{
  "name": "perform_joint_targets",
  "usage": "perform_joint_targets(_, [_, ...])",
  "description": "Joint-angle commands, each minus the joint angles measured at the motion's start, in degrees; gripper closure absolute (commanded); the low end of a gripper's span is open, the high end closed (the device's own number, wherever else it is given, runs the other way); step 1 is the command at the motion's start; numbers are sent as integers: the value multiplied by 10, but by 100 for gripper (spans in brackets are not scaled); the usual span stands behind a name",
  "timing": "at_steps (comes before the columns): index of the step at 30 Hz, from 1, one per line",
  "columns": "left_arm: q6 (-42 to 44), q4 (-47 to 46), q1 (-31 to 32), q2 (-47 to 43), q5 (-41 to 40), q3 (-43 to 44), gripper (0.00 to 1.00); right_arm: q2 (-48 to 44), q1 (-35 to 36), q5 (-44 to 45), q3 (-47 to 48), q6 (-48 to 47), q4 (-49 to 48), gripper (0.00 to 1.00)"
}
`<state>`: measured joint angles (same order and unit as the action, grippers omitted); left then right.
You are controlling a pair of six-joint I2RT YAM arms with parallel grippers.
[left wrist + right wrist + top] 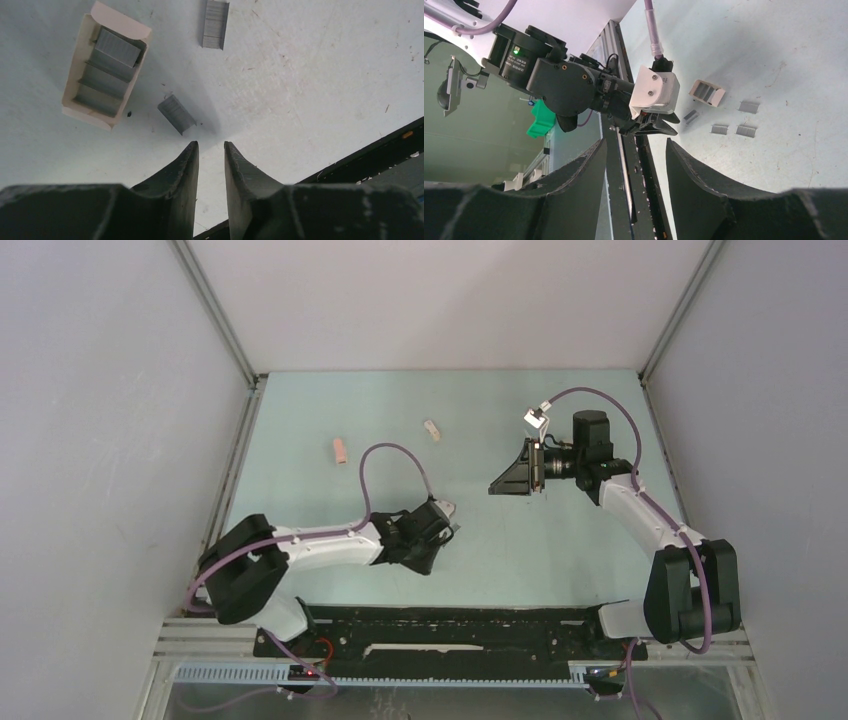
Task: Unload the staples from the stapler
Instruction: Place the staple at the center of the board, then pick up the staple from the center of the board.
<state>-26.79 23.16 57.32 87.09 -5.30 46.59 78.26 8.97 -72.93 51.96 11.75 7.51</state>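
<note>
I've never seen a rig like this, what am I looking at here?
Two robot arms sit at a table's edge. One picture looks down from above; the other two come from wrist cameras, each showing its arm's own dark fingers. The left end effector hangs over loose staples beside a small open box of more. The right end effector faces the left arm. Both are open, holding nothing. A pink object and a pale one lie farther off, too small to identify.
</note>
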Motion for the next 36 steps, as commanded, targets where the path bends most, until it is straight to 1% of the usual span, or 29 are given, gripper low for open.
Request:
perform_joint_targets(1, [-2, -3, 6, -49, -37, 22, 68, -13, -5, -8, 21, -18, 1, 44])
perform_joint_targets(3, [-8, -9, 6, -89, -52, 11, 66, -14, -5, -8, 22, -21, 3, 44])
perform_joint_targets(6, [-22, -36, 6, -155, -86, -23, 55, -15, -3, -5, 22, -31, 8, 44])
perform_joint_targets(8, [-31, -64, 6, -201, -109, -58, 49, -20, -1, -1, 22, -42, 15, 44])
perform_joint_targets(12, [-62, -132, 6, -300, -145, -142, 33, -33, 10, 11, 21, -76, 32, 44])
perform_joint_targets(13, [-69, -155, 6, -321, -147, -163, 27, -36, 15, 13, 22, -86, 36, 43])
perform_joint_targets(14, [-74, -178, 5, -339, -152, -183, 19, -39, 18, 17, 22, -96, 42, 43])
perform_joint_targets(15, [-81, -201, 4, -355, -154, -199, 8, -43, 24, 21, 22, -108, 47, 44])
perform_joint_targets(16, [-91, -218, 1, -368, -154, -214, 2, -46, 29, 26, 22, -115, 54, 43])
perform_joint_targets(17, [-100, -235, -5, -379, -147, -227, 0, -50, 34, 30, 21, -132, 60, 43])
perform_joint_targets(19, [-117, -271, -24, -392, -106, -251, 0, -59, 42, 38, 22, -159, 71, 43])
perform_joint_targets(21, [-141, -298, -47, -390, -63, -269, 0, -65, 48, 46, 22, -171, 77, 43])
perform_joint_targets(23, [-167, -310, -59, -383, -45, -280, 0, -68, 51, 49, 22, -177, 81, 44])
perform_joint_targets(26, [-193, -309, -62, -370, -56, -284, 1, -68, 50, 49, 22, -180, 81, 44])
perform_joint_targets(28, [-198, -287, -62, -360, -63, -273, 2, -68, 50, 49, 22, -181, 83, 44])
perform_joint_targets(31, [-185, -241, -59, -328, -67, -237, 3, -68, 50, 49, 22, -183, 83, 44])
perform_joint_targets(34, [-174, -194, -43, -286, -94, -201, 3, -68, 50, 49, 22, -183, 84, 44])
perform_joint_targets(36, [-175, -182, -28, -260, -115, -184, 3, -68, 49, 49, 21, -183, 84, 44])
